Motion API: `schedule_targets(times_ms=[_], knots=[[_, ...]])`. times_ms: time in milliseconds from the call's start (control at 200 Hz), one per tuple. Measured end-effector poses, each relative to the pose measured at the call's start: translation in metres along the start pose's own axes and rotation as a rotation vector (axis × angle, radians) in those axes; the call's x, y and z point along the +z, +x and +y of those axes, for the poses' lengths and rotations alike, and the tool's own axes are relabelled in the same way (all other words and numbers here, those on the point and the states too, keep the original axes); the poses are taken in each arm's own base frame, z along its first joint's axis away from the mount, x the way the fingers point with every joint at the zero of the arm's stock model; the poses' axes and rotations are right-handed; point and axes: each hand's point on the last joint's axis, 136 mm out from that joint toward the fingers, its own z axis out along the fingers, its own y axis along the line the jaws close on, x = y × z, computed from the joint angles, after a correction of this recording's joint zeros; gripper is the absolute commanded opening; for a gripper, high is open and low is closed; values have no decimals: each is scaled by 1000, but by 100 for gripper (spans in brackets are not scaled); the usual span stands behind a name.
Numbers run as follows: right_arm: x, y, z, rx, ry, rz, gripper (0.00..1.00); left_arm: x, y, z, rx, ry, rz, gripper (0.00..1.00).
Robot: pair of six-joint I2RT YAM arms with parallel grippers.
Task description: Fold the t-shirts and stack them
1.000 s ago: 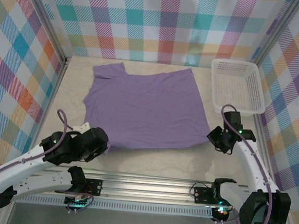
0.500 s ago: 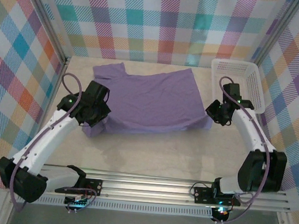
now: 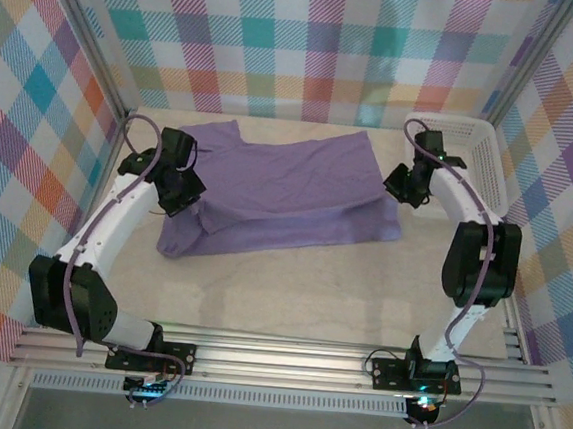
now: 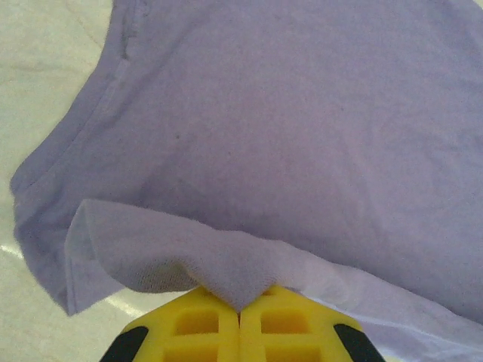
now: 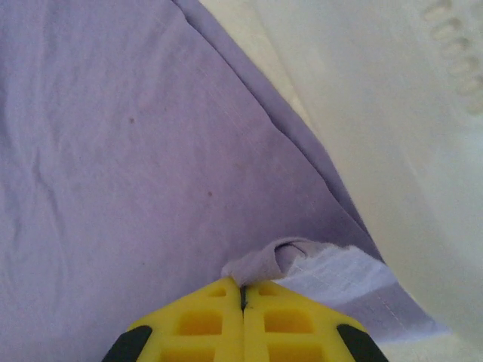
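— Step?
— First fold: on the bench [image 3: 290, 287], the t-shirt [image 3: 290, 175] has its near hem doubled over; my left tool [image 4: 240, 320] and right tool [image 5: 243, 305] each clamp a corner.
— Next?
— I'd lay both corners down evenly, then release.

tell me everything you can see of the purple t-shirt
The t-shirt is plain lavender, thin soft knit, no print. It lies on the pale table, one short sleeve at far left, its near part doubled back over the body. The left gripper and right gripper each pinch a corner of the folded layer, jaws shut.
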Motion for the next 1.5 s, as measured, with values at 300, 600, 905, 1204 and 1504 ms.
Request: schedule_targets(times_ms=[300,600,905,1204,1504], knots=[[21,-17,29,-58,-12,1,0,26,-26,-5,19,-15,9,0],[39,-27,37,-86,7,9,5,59,-48,-18,67,-47,26,2],[48,-29,40,-138,12,19,44,80,-76,-20,74,-65,-17,63],[-22,3,52,-202,-71,-45,45,56,-24,-3,-41,74,46,58],[-53,75,51,-244,-179,16,47,115,38,20,-162,37,245,43]])
